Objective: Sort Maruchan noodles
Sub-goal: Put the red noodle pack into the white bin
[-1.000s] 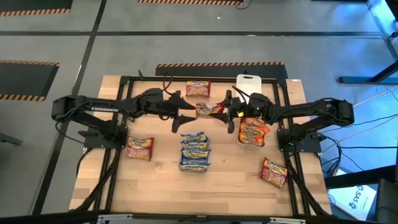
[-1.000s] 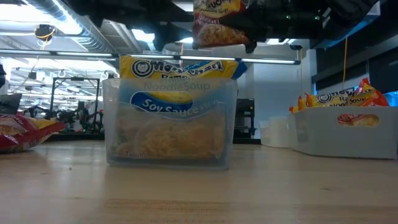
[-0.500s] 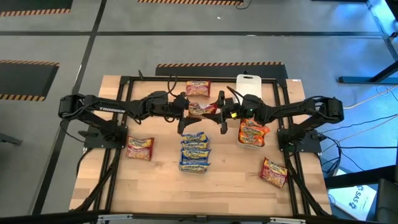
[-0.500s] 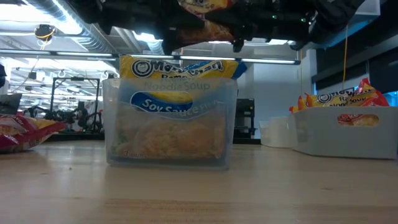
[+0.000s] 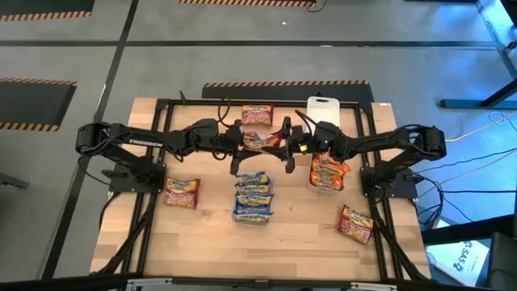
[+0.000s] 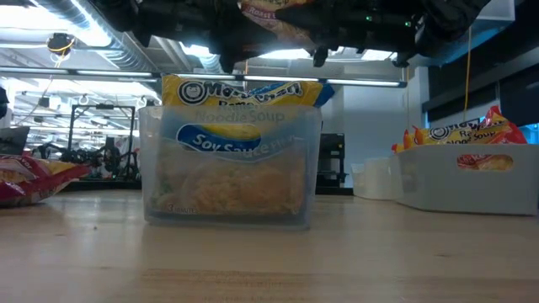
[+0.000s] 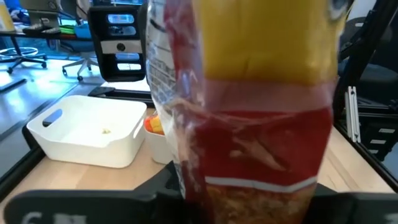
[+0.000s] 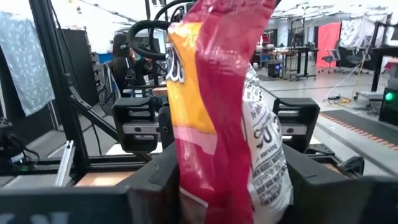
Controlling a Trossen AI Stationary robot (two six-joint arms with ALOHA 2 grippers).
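Observation:
A dark red and yellow noodle packet hangs in the air over the table's middle, between my two grippers. My left gripper comes at it from the table's left and my right gripper from the right; both are shut on it. The low view shows only its lower part, at the top edge. Below and nearer, a clear container holds blue-and-yellow packets. A second container at the right holds orange packets. My left gripper pinches the packet's left end between its two fingers, coming in level from the table's left. The packet fills the gap between the fingers and is clear of the table. My right gripper pinches the packet's right end between its two fingers, level from the table's right. The packet stands up past the fingers and touches nothing below.
Loose dark red packets lie at the left, near right and far middle of the table. A white bin stands at the far edge. Black frame rails run along both sides of the wooden top.
My right gripper has carried the packet toward the table's left, and my left gripper has come toward the right and taken hold of its other end. In the low view the packet's lower end has swung up higher.

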